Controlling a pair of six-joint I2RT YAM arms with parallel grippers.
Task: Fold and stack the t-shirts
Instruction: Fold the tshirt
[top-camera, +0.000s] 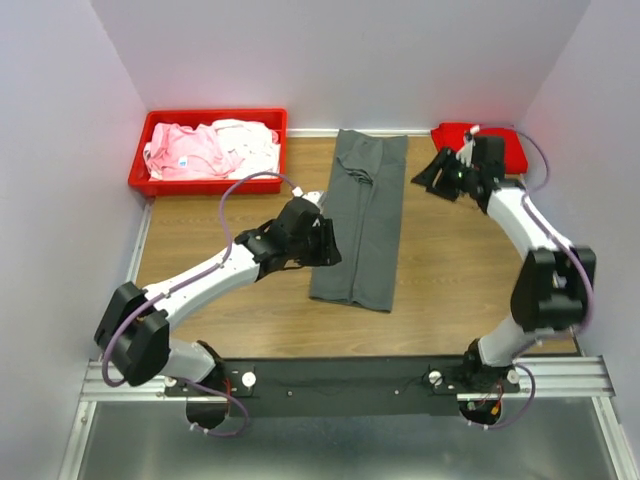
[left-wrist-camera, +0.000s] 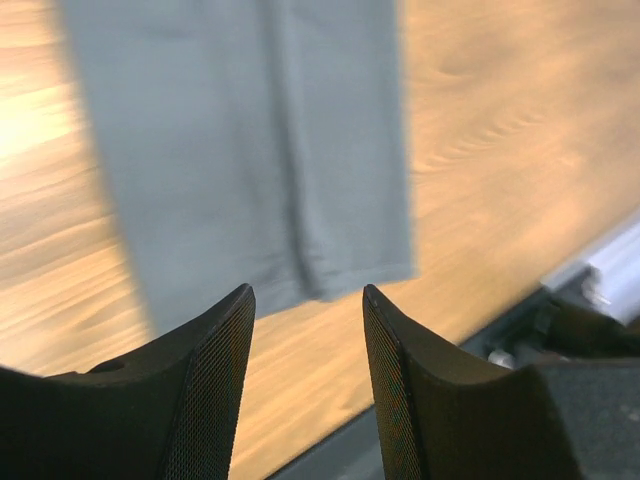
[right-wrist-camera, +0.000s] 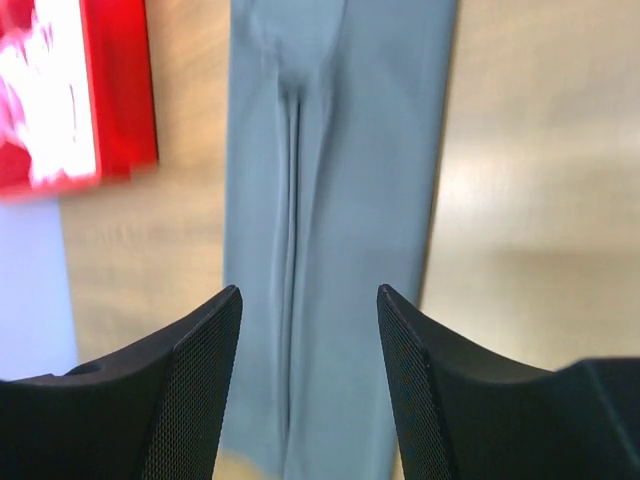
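Observation:
The dark grey t-shirt lies flat on the wooden table, folded lengthwise into a long narrow strip. It also shows in the left wrist view and the right wrist view. My left gripper is open and empty, just beside the strip's left edge near its front half; in its own view it hovers over the strip's near end. My right gripper is open and empty, right of the strip's far end, and looks down along it. A bright red t-shirt lies at the back right behind the right gripper.
A rigid red bin at the back left holds pale pink and white shirts; it also shows in the right wrist view. White walls close in the table. A metal rail carries the arm bases along the near edge.

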